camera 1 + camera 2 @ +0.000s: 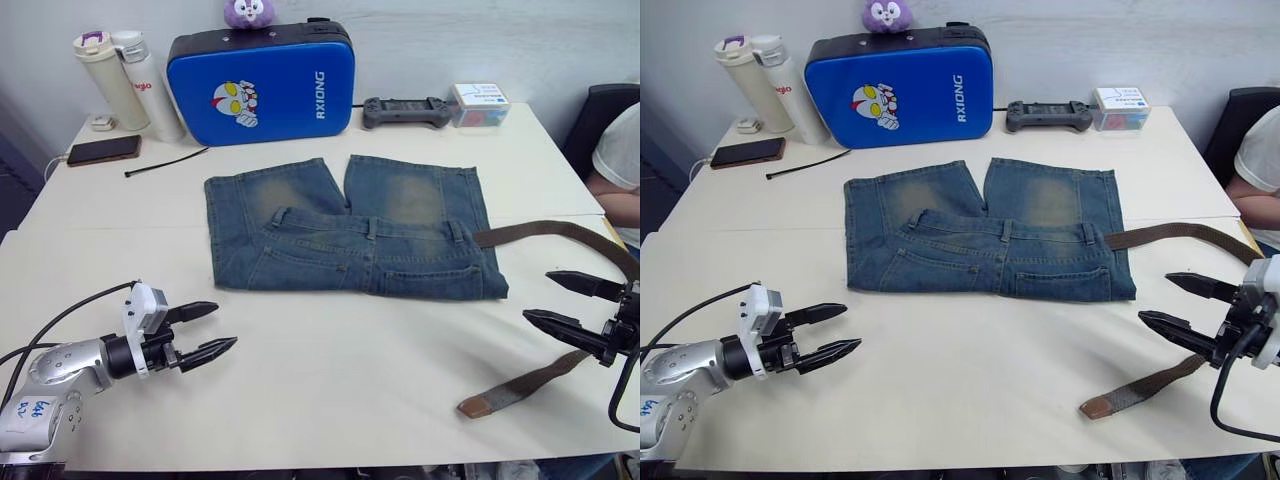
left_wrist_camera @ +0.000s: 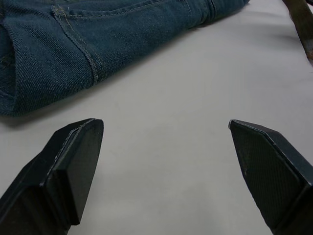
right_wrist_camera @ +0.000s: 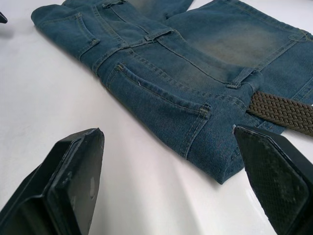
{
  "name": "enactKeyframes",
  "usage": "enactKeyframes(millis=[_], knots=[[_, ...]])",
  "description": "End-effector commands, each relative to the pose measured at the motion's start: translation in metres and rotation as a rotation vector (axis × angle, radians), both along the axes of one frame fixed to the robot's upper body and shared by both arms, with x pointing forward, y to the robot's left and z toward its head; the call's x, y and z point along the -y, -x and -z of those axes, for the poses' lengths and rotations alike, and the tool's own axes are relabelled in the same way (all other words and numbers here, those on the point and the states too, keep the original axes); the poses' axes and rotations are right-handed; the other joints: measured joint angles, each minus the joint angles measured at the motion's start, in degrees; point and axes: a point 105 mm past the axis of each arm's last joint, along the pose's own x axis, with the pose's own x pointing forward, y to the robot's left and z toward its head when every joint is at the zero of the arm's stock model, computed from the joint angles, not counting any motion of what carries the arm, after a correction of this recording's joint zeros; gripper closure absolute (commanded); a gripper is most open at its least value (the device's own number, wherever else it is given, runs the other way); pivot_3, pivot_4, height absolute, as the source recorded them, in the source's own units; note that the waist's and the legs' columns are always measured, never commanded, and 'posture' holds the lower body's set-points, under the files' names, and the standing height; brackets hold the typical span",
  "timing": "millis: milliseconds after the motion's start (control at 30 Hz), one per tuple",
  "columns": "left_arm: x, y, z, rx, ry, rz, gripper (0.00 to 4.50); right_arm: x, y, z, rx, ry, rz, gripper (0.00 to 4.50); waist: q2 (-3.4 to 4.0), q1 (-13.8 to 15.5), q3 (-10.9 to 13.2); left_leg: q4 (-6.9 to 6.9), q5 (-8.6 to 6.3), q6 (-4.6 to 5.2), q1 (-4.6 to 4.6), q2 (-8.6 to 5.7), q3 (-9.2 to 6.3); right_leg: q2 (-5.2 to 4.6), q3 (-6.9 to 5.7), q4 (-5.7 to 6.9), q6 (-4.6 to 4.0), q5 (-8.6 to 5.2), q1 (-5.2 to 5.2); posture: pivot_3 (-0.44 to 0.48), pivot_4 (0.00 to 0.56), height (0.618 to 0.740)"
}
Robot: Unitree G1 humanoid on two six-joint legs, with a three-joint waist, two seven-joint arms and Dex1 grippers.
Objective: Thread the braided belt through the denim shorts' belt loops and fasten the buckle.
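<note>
The denim shorts (image 1: pixel 352 228) lie flat in the middle of the white table (image 1: pixel 330 370), folded so the waistband runs across their middle and the two faded legs point away from the robot. One braided belt (image 1: pixel 560 232) comes out from under the shorts at a belt loop (image 3: pixel 243 76) on their right side, near the waistband, runs right along the table, curves back toward the robot near the table's right edge, and ends in a lighter tan tip (image 1: pixel 483 404) lying on the table in front of the shorts' right corner. The buckle cannot be made out.

The right gripper (image 1: pixel 562 300) hovers just right of the shorts, inside the belt's curve, fingers spread wide and holding nothing; the belt's returning stretch passes below it, and whether they touch cannot be told. In the right wrist view the shorts' right pocket corner sits between the two black fingers (image 3: pixel 68 186), with the belt's woven strap close to the other finger.

The left gripper (image 1: pixel 205 331) hovers over bare table near the front left, well apart from the shorts' lower left corner, also wide open and empty.

Three belt loops are visible along the waistband. At the back of the table stand two bottles (image 1: pixel 125 80), one blue case (image 1: pixel 262 85) with one purple plush toy (image 1: pixel 249 12) on top, one game controller (image 1: pixel 406 111), one small box (image 1: pixel 477 104), one phone (image 1: pixel 103 150) and one thin black cable tie (image 1: pixel 165 161).
</note>
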Motion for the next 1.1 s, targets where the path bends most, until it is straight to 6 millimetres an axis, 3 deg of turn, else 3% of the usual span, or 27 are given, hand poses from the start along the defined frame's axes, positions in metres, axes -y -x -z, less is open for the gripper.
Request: enactKeyframes(millis=[33, 833, 900, 967, 1100], knots=[[0.003, -0.001, -0.015, 0.054, 0.016, 0.021, 0.0, -0.001, -0.001, -0.007, 0.031, 0.011, -0.01, 0.04, 0.0, 0.0, 0.0, 0.0, 0.0, 0.0, 0.0, 0.0, 0.0, 0.0, 0.0, 0.0, 0.0, 0.0, 0.0, 0.0, 0.15, 0.738], [0.008, -0.006, -0.023, 0.078, 0.046, 0.074, 0.0, -0.019, -0.008, -0.008, 0.055, 0.007, -0.021, 0.04, 0.0, 0.0, 0.0, 0.01, 0.02, -0.05, 0.0, 0.0, 0.0, 0.0, 0.0, 0.0, 0.0, 0.0, -0.01, 0.0, 0.15, 0.738], [0.014, -0.005, -0.029, 0.079, 0.033, 0.12, 0.0, -0.026, -0.008, -0.011, 0.057, 0.017, -0.04, 0.04, 0.0, 0.0, 0.0, 0.01, 0.03, -0.05, 0.0, 0.0, 0.0, 0.0, 0.0, 0.01, 0.0, 0.0, 0.0, 0.0, 0.15, 0.738], [0.025, 0.008, -0.037, -0.08, 0.057, 0.273, 0.0, -0.036, -0.005, -0.012, 0.035, 0.075, -0.09, 0.04, -0.04, 0.0, 0.0, 0.02, 0.03, -0.05, 0.0, 0.0, -0.01, 0.0, -0.01, 0.04, 0.0, 0.0, -0.01, 0.0, 0.15, 0.738], [0.045, 0.019, -0.057, -0.117, -0.088, 0.491, 0.0, -0.059, 0.012, -0.012, -0.064, 0.264, -0.24, 0.04, 0.07, 0.2, 0.1, 0.02, 0.04, -0.07, -0.11, -0.02, -0.04, -0.02, -0.01, 0.01, 0.0, 0.0, -0.07, 0.0, 0.15, 0.738]])
